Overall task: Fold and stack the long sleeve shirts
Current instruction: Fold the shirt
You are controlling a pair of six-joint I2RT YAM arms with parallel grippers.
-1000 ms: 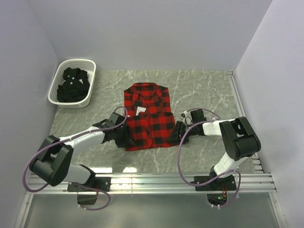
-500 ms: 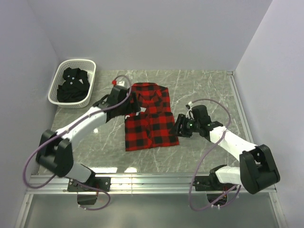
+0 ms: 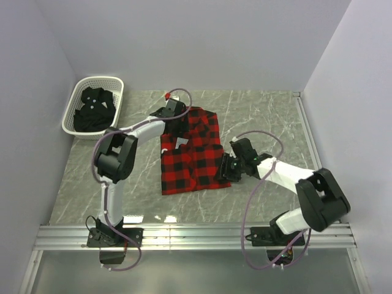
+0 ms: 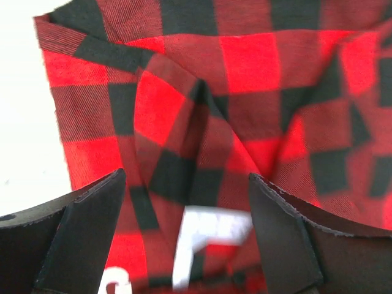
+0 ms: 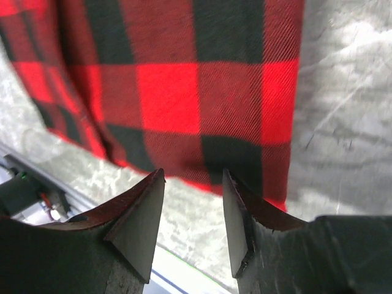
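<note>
Red-and-black flannel shirt (image 3: 191,150) partly folded on the bench (image 3: 263,116)
Its collar end lies under the left gripper (image 4: 187,177), spread wide and empty; its hem edge lies just ahead of the right gripper (image 5: 193,174), part open, holding nothing

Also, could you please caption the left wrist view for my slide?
Left gripper, jaws open, poised over the rumpled red-and-black flannel.

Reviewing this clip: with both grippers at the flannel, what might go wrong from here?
1. The left gripper hangs open over a bunched ridge in the red-and-black flannel shirt near its collar. Closing there may pinch several layers and pull the fold apart.
2. The right gripper sits open at the shirt's right edge near the hem. It may catch only one layer, or scrape the marble table.
</note>
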